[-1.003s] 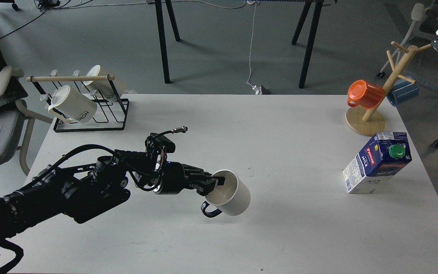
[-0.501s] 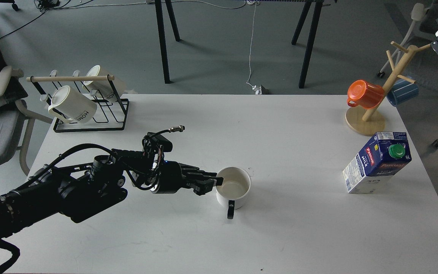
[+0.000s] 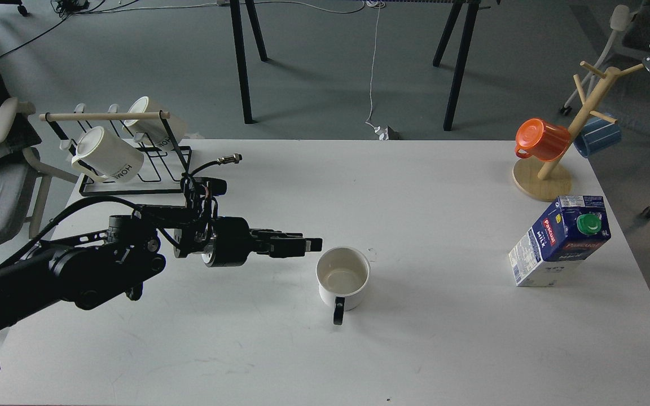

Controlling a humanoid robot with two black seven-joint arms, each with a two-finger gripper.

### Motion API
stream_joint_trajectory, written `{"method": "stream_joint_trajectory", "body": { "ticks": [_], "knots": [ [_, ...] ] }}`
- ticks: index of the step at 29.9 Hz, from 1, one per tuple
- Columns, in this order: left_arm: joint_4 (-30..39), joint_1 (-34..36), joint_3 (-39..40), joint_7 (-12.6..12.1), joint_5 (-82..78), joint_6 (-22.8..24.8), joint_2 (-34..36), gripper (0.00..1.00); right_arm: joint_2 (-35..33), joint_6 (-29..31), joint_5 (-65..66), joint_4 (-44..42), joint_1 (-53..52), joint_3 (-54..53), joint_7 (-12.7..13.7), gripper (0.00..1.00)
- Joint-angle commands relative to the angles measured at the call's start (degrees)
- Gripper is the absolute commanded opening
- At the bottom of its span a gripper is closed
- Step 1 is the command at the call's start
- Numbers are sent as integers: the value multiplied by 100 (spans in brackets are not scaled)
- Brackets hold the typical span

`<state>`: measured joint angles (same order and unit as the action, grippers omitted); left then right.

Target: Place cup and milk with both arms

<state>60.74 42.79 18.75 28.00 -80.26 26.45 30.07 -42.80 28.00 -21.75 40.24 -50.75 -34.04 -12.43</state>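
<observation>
Released, the cup (image 3: 343, 276) stands upright (handle toward me), left gripper (image 3: 309, 245) withdrawn, jaws' state unclear.

The cup (image 3: 343, 277), tilted in the air a second ago, now stands upright on the table (image 3: 443, 338) with its handle toward the camera; the left gripper (image 3: 309, 245) no longer grips its rim, sitting clear and just left of it
</observation>
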Motion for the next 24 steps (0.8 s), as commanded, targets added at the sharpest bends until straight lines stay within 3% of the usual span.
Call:
{"method": "stream_joint_trajectory", "body": {
  "ticks": [1, 9, 11, 13, 16, 24],
  "knots": [
    [8, 45, 733, 0, 650, 155, 358, 88, -10, 0, 31, 10, -57, 38, 4, 99],
    [-325, 89, 1860, 0, 3179, 155, 1307, 88, -219, 0, 31, 606, -207, 12, 39, 99],
    [-440, 159, 1842, 0, 3962, 155, 1553, 88, -465, 0, -39, 948, -242, -6, 222, 99],
    [-458, 186, 1851, 0, 4560, 155, 1790, 88, -737, 0, -310, 1536, -233, -85, 599, 99],
    [-484, 125, 1851, 0, 5492, 155, 2116, 88, -1229, 0, -1669, 2459, -120, -103, 847, 99],
    [-660, -139, 1851, 0, 6734, 155, 2266, 88, -3048, 0, -4713, 4613, 1215, -85, 839, 99]
  ]
}}
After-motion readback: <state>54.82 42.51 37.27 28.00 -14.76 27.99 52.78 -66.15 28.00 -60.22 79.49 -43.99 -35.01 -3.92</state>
